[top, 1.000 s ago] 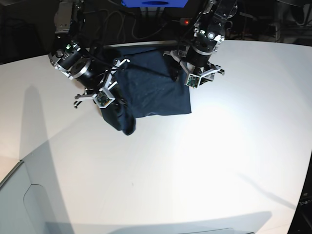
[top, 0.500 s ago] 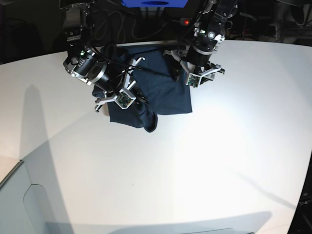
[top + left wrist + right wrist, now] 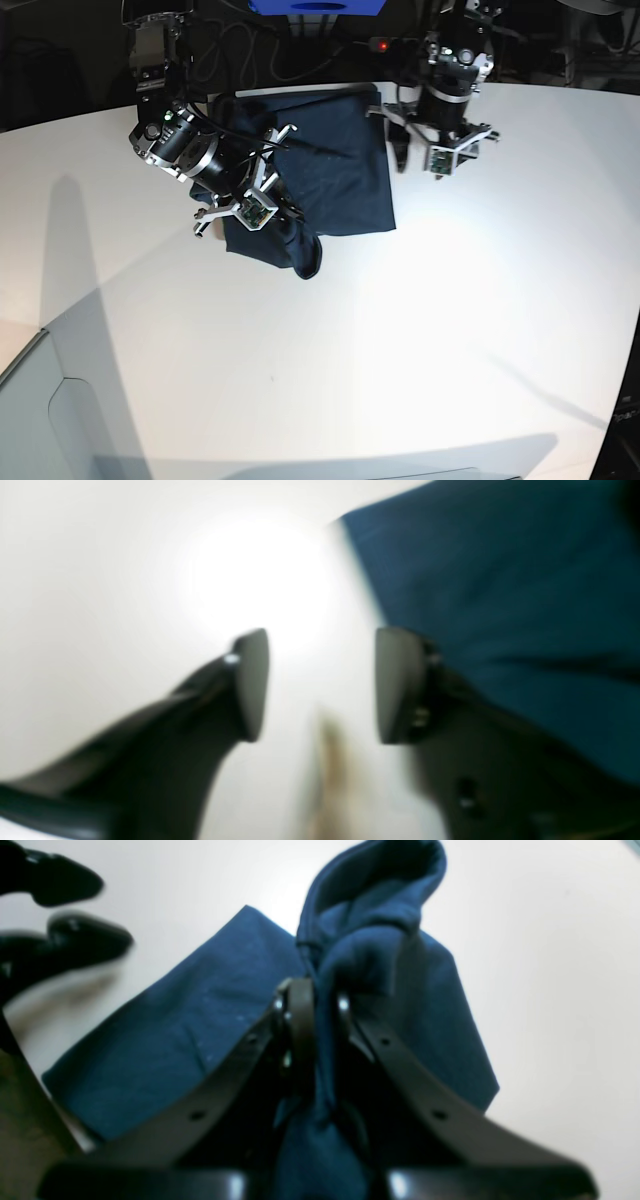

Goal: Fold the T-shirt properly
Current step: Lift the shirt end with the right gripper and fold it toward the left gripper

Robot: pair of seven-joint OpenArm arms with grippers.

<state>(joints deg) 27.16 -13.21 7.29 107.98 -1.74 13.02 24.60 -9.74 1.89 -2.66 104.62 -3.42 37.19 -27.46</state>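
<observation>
The right gripper [image 3: 315, 1005] is clamped narrow on a bunched fold of the T-shirt [image 3: 210, 1035], lifting it into a hanging hump. Around it the navy cloth lies flat at the far middle of the white table [image 3: 420, 340]. The left gripper [image 3: 320, 685] hovers just right of the shirt's edge, its 2 fingers [image 3: 250, 685] apart and holding nothing. Dark cables [image 3: 240, 45] hang beyond the table's far edge.

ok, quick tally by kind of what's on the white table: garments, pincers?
T-shirt, dark navy: 1
Pincers: 2, right pincer shut on the T-shirt, left pincer open beside its edge
Table, white: 1
Total: 4
</observation>
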